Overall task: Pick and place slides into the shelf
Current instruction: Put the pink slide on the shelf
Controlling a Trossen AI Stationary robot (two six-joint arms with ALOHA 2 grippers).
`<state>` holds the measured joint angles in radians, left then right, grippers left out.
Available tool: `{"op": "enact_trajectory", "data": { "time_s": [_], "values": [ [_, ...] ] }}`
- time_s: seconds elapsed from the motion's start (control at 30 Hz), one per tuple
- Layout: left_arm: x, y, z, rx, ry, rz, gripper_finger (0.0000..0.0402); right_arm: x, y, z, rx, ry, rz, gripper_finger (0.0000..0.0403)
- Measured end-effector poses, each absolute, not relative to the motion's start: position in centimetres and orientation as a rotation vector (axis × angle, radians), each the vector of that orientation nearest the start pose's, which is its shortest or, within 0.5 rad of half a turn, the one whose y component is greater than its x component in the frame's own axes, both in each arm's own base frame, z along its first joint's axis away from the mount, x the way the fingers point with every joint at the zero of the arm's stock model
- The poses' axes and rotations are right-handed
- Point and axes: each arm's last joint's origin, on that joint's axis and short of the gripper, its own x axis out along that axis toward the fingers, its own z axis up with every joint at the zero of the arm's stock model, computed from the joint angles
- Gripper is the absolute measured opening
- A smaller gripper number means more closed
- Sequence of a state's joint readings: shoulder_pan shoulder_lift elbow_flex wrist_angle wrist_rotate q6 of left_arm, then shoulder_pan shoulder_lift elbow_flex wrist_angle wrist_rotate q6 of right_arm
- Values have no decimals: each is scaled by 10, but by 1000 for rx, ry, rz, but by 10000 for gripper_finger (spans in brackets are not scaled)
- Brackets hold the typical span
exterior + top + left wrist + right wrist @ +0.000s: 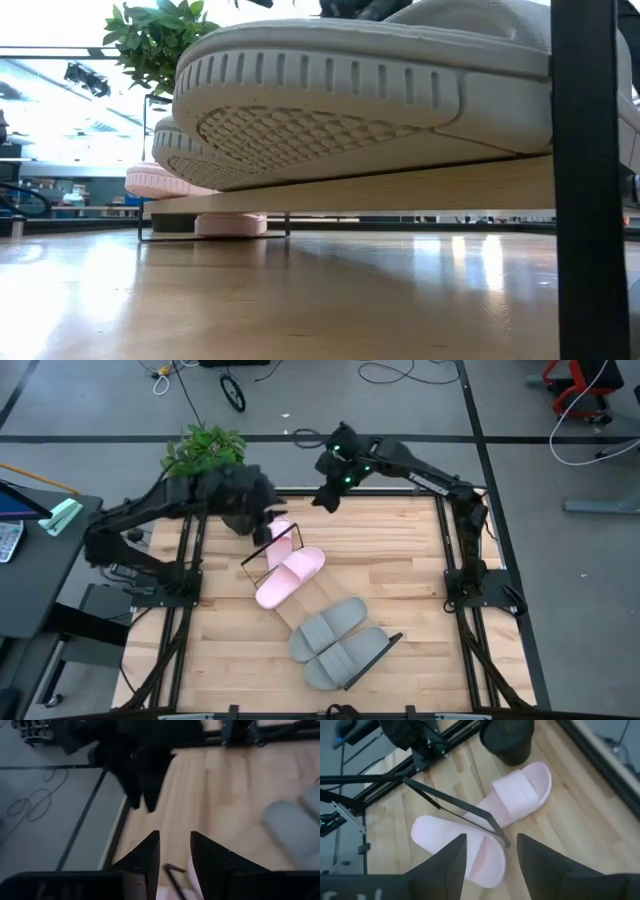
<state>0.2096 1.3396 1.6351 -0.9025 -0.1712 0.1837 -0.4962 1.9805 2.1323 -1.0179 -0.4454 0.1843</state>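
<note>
- The shelf (318, 610), a long light-wood board with dark wire frames at its ends, is laid diagonally across the middle of the desk (420, 560), running from about 11 o'clock to 5 o'clock in the high view.
- Two grey slides (335, 643) are carried side by side on the shelf's 5 o'clock half, close to the far wire frame (372, 660).
- One pink slide (290, 577) is seen lying on the shelf toward its 11 o'clock end, beside the near wire frame (270, 552).
- A second pink slide (521, 793) is found on the desk past that end of the shelf, next to a dark plant pot (507, 739); in the low view it sits on the wood below board level.
- The left hand (174, 851) is held above the 11 o'clock end of the shelf, its fingers parted and nothing between them.
- The right hand (491, 851) is held over the desk's 12 o'clock edge, released, with both pink slides in sight beneath it.
</note>
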Motion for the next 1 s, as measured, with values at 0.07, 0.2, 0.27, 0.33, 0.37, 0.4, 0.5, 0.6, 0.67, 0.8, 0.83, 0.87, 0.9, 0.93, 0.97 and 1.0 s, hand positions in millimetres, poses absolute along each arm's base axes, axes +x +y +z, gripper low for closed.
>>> {"op": "enact_trajectory", "data": {
  "time_s": [0.07, 0.2, 0.27, 0.33, 0.37, 0.4, 0.5, 0.6, 0.67, 0.8, 0.83, 0.87, 0.9, 0.93, 0.97, 1.0],
  "values": [
    [261, 69, 442, 193, 681, 322, 118, 365, -188, 380, 560, 759, -127, 178],
    [283, 96, 458, 218, 731, 358, 124, 346, -186, 395, 539, 765, -146, 178],
    [291, 110, 462, 222, 775, 375, 126, 334, -186, 402, 515, 779, -165, 178],
    [300, 123, 463, 234, 814, 381, 128, 322, -184, 409, 487, 793, -184, 178],
    [304, 128, 463, 240, 842, 379, 128, 317, -184, 412, 474, 797, -194, 178],
    [307, 133, 462, 239, 870, 376, 128, 311, -184, 416, 466, 799, -204, 178],
    [317, 144, 452, 235, 937, 354, 123, 297, -185, 426, 445, 786, -236, 178],
    [323, 154, 432, 206, 1020, 343, 117, 284, -188, 434, 436, 765, -268, 178],
    [328, 160, 420, 202, 1072, 364, 114, 275, -191, 439, 437, 749, -287, 177],
    [343, 173, 396, 229, 1172, 442, 110, 264, -194, 445, 430, 729, -311, 176],
    [347, 175, 391, 230, 1188, 441, 110, 263, -195, 445, 429, 727, -315, 176],
    [350, 177, 386, 230, 1203, 438, 110, 262, -196, 446, 429, 726, -318, 177],
    [353, 178, 382, 232, 1217, 430, 111, 262, -197, 446, 431, 726, -321, 177],
    [357, 180, 375, 236, 1243, 415, 112, 261, -197, 445, 434, 729, -323, 177],
    [360, 181, 369, 237, 1265, 396, 112, 260, -198, 445, 434, 731, -325, 177],
    [363, 183, 363, 228, 1280, 373, 112, 261, -198, 444, 434, 734, -324, 177]
  ]
}}
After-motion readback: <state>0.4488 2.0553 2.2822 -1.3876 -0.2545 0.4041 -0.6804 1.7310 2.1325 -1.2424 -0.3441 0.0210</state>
